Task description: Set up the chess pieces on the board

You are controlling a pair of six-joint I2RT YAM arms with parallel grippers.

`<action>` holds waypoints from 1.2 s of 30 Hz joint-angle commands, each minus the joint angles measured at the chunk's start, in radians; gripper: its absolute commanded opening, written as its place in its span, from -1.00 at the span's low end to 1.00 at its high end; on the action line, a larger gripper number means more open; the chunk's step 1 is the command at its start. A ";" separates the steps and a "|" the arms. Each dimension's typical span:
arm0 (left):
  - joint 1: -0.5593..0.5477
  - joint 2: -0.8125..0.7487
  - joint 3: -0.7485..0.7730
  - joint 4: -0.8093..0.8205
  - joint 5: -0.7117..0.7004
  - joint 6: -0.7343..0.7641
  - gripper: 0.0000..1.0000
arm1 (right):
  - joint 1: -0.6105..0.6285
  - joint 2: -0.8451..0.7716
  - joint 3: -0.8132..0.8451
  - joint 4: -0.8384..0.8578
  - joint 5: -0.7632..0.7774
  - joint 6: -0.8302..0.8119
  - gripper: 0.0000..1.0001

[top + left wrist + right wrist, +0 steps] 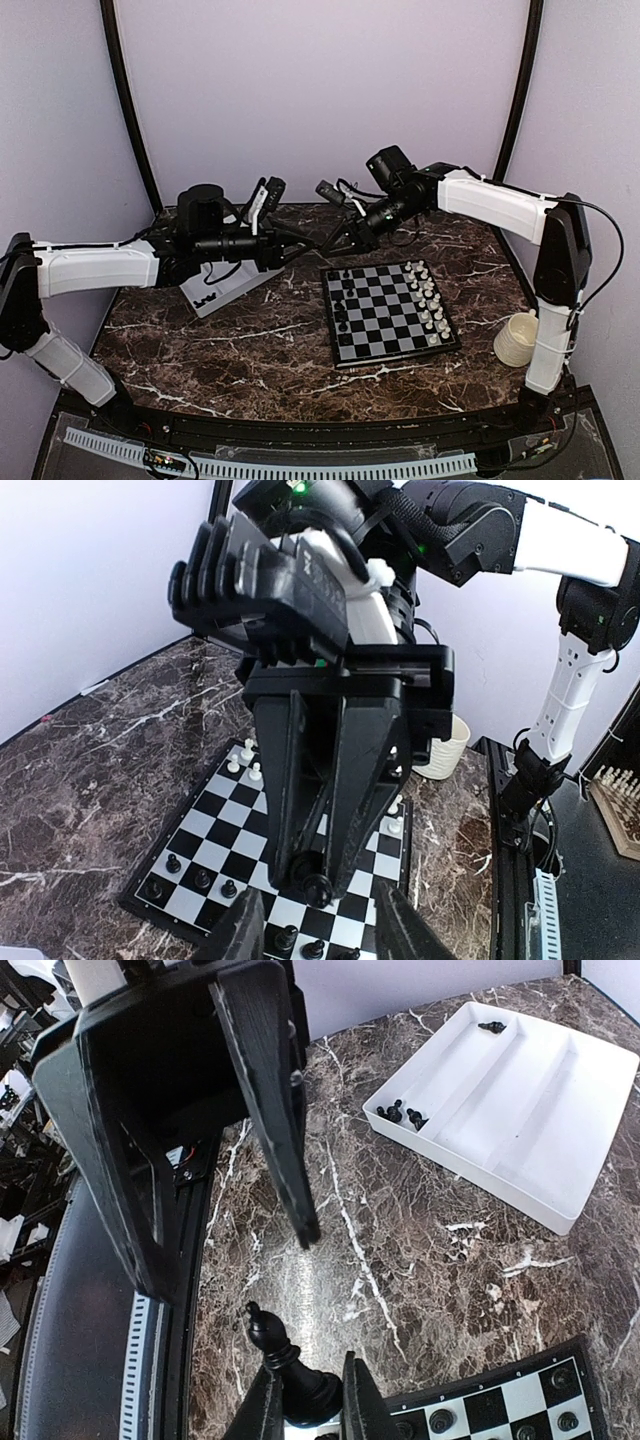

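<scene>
The right gripper (pixel 308 1402) pinches a black chess piece (pixel 285 1360) low on its body, aloft just off the board's (pixel 390 320) far corner. The left gripper (pixel 320 935) stands parted and empty beside it. The piece should go down upright, centred on its square, clear of its neighbours.

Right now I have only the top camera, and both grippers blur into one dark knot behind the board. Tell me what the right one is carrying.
Observer: The right gripper is shut on one black chess piece, gripped at its base.
Operator: Give me the left one's jaws.
Observer: The left gripper is open, its fingers spread to either side of the piece, not touching it.
Operator: Count what the tray holds.
Observer: Four black pieces lie in the white tray: three clustered, one apart.
</scene>
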 commanded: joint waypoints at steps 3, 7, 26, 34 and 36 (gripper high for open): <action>-0.011 0.026 0.044 0.022 0.020 0.009 -0.22 | -0.007 -0.038 -0.008 0.033 -0.030 0.021 -0.90; -0.010 0.040 0.052 0.014 0.021 0.004 -0.31 | -0.007 -0.036 -0.005 0.031 -0.033 0.020 -0.90; -0.010 0.119 0.112 -0.040 0.059 -0.026 -0.57 | -0.012 -0.037 -0.001 0.021 -0.040 0.015 -0.88; -0.010 0.130 0.129 -0.060 0.083 -0.035 -0.81 | -0.017 -0.036 -0.006 0.026 -0.034 0.019 -0.84; -0.010 0.125 0.129 -0.063 0.081 -0.034 -0.85 | -0.019 -0.041 -0.008 0.017 -0.015 0.004 -0.72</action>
